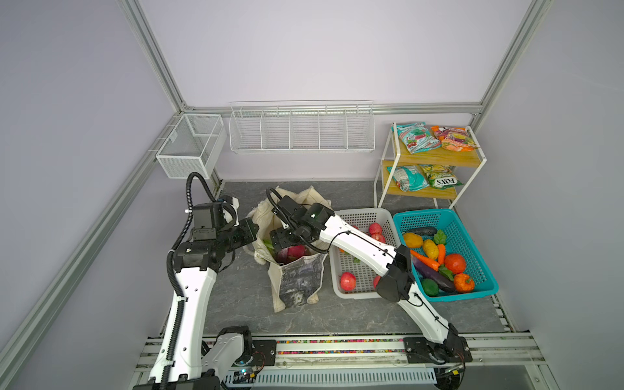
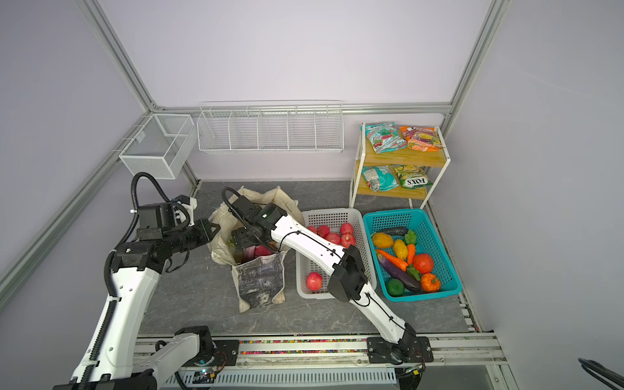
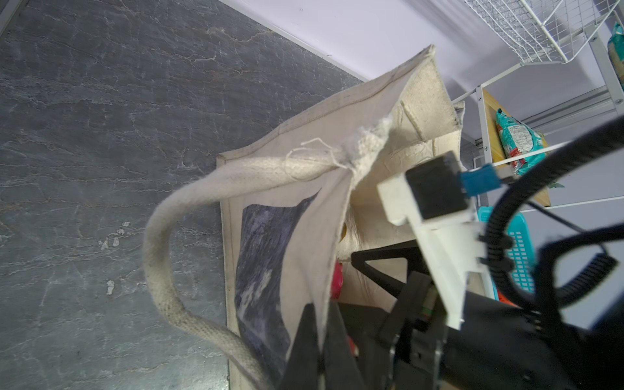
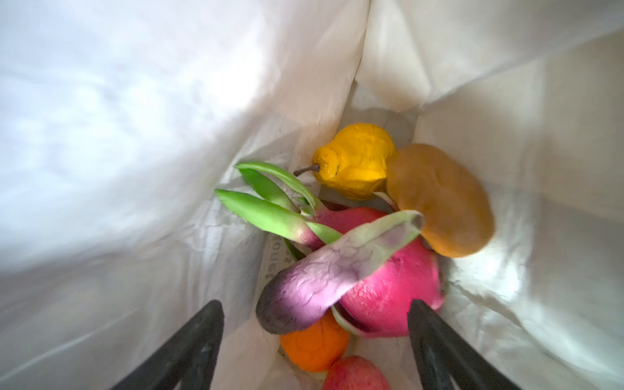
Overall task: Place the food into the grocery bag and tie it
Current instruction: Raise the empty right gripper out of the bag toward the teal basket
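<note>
The cream grocery bag (image 1: 300, 280) (image 2: 260, 280) stands open in the middle of the table. My left gripper (image 3: 320, 324) (image 1: 253, 233) is shut on the bag's left rim (image 3: 304, 216), holding the mouth apart. My right gripper (image 1: 280, 241) (image 4: 315, 310) reaches down into the mouth, open, with nothing between its fingers. Below it in the bag lies food: a pink dragon fruit (image 4: 388, 297), a yellow pear (image 4: 358, 158), an orange-brown piece (image 4: 442, 202), a purple aubergine (image 4: 314, 287), an orange (image 4: 314, 347) and a red fruit (image 4: 354, 374).
A white basket (image 1: 363, 212) with red fruit stands right of the bag, under my right arm. Beside it is a teal basket (image 1: 425, 213) of vegetables. A wooden shelf (image 1: 435, 158) with snack packets stands at the back right. Wire racks (image 1: 300, 131) hang on the back wall.
</note>
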Available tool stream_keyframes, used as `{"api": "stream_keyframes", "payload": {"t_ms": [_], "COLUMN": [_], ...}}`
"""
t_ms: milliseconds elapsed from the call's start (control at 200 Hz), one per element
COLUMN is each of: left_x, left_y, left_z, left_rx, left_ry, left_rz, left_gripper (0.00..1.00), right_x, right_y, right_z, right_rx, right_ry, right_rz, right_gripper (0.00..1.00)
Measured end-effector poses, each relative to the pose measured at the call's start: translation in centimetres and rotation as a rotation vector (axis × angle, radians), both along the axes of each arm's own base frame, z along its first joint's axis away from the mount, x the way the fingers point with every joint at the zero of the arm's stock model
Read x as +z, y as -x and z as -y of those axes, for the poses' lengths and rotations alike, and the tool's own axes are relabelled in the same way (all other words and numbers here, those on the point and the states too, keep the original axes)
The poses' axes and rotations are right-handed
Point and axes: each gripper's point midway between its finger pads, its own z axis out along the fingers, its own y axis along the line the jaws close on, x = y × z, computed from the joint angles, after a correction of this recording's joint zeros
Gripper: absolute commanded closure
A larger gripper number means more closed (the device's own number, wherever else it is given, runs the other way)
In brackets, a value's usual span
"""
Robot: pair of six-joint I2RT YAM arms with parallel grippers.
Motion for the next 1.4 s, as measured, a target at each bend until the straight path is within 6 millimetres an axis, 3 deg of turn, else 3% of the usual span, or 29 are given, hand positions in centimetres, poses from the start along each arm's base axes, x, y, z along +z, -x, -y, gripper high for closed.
{"api": "stream_keyframes", "payload": {"t_ms": [210, 375, 520, 690, 860, 1040, 1199, 1399], "left_x": [-0.2, -0.2, -0.3, -0.6, -0.7, -0.9, -0.9, -0.9], "left_y": [-0.1, -0.1, -0.1, -0.1, -0.1, 0.0, 0.0, 0.0], "left_z": [0.0, 0.0, 0.0, 0.0, -0.1, -0.1, -0.1, -0.1], "left_rx": [0.000, 0.000, 0.000, 0.002, 0.002, 0.002, 0.000, -0.002], "left_ry": [0.000, 0.000, -0.001, -0.003, -0.003, -0.004, -0.005, -0.008], "left_rz": [0.002, 0.002, 0.000, -0.001, 0.002, 0.000, 0.000, 0.002], "left_gripper": [1.00, 1.00, 1.00, 1.00, 1.00, 1.00, 1.00, 1.00], "right_x": [6.4, 12.1, 17.6, 21.0, 20.4, 17.3, 14.3, 9.6], "right_y": [-0.3, -0.7, -1.1, -1.1, -1.4, -1.1, 0.8, 3.3], "right_z": [1.4, 3.8, 7.6, 13.9, 21.9, 32.3, 41.8, 48.2], "right_rx": [-0.008, -0.038, -0.093, -0.188, -0.318, -0.496, -0.700, -0.867], "right_ry": [-0.070, -0.111, -0.137, -0.089, 0.044, 0.177, 0.234, 0.265], "right_rz": [0.113, 0.239, 0.363, 0.460, 0.484, 0.441, 0.367, 0.232], "right_gripper": [0.12, 0.12, 0.12, 0.12, 0.12, 0.12, 0.12, 0.12]}}
